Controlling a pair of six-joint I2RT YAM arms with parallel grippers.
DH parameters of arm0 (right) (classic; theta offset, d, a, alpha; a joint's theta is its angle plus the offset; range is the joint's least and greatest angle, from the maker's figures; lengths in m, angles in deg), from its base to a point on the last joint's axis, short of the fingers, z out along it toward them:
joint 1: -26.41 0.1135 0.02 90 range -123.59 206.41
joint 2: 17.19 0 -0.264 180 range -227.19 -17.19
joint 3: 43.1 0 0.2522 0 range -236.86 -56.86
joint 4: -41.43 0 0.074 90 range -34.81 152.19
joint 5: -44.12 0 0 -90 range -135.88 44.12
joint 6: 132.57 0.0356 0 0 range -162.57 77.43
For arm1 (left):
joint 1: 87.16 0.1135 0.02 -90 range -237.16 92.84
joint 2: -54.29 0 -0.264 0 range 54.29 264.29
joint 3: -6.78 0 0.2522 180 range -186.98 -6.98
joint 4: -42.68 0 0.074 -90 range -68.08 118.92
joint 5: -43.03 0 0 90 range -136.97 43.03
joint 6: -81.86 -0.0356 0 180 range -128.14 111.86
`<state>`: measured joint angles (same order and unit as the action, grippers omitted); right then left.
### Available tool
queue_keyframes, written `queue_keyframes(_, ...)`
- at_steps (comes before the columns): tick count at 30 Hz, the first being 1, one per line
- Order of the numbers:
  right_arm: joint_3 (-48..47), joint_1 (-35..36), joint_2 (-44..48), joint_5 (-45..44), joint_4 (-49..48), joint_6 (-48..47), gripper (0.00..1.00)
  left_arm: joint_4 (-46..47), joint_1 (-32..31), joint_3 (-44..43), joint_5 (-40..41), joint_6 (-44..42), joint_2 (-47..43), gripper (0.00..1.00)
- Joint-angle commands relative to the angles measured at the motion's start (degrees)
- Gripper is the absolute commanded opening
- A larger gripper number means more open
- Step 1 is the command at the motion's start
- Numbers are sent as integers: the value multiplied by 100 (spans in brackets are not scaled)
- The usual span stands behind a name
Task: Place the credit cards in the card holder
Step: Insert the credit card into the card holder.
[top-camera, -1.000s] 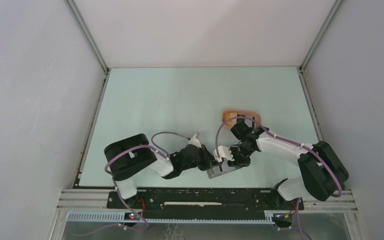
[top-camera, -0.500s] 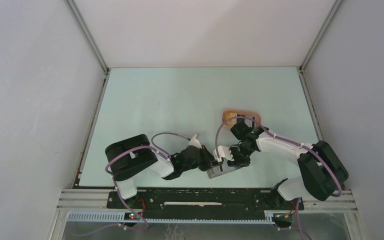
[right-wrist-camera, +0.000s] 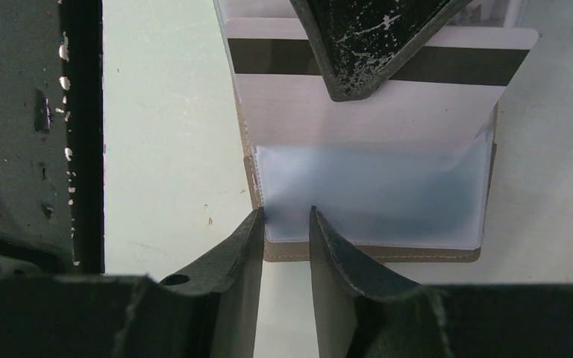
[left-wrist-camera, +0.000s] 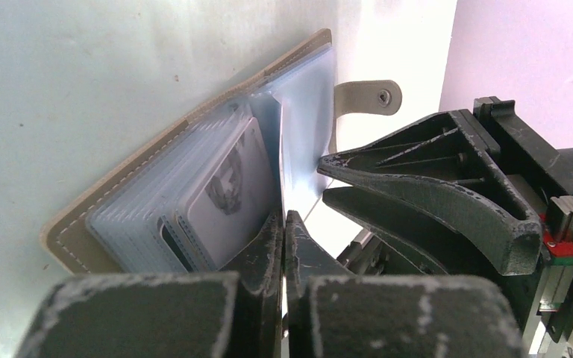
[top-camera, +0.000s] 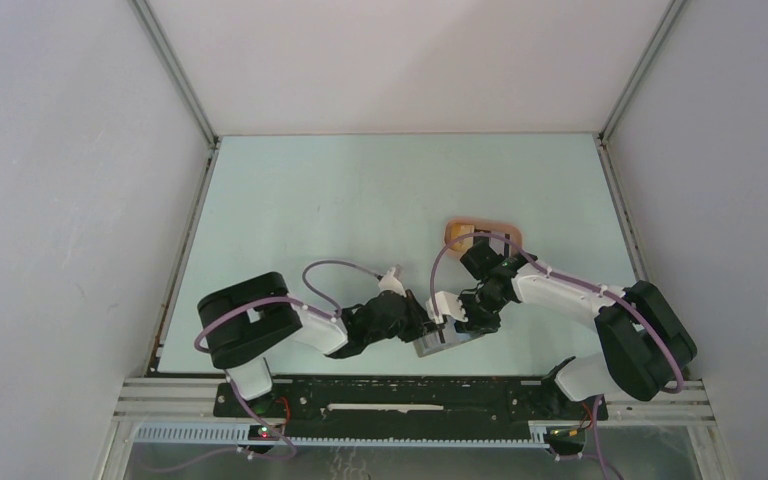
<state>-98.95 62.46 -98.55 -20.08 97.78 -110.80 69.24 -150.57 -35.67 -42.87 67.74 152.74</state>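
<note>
The tan card holder lies open near the table's front edge, between both grippers. In the left wrist view its clear sleeves fan out, and one holds a pale printed card. My left gripper is shut on a credit card standing on edge. In the right wrist view this card is white with a dark stripe, and its lower part sits inside a clear sleeve. My right gripper has a narrow gap and its tips rest at the holder's near right corner.
A peach oval tray lies behind the right arm, with something orange at its left end. The holder's snap tab sticks out past its right edge. White enclosure walls and metal rails bound the table.
The left arm's shoulder has shifted slightly left. Both grippers stay at the card holder.
</note>
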Motion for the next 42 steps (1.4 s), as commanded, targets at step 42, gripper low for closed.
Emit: queue_keyframes(42,-102,86,-130,103,161,106,35,-1483,-74,-370,673,-770,-215,0)
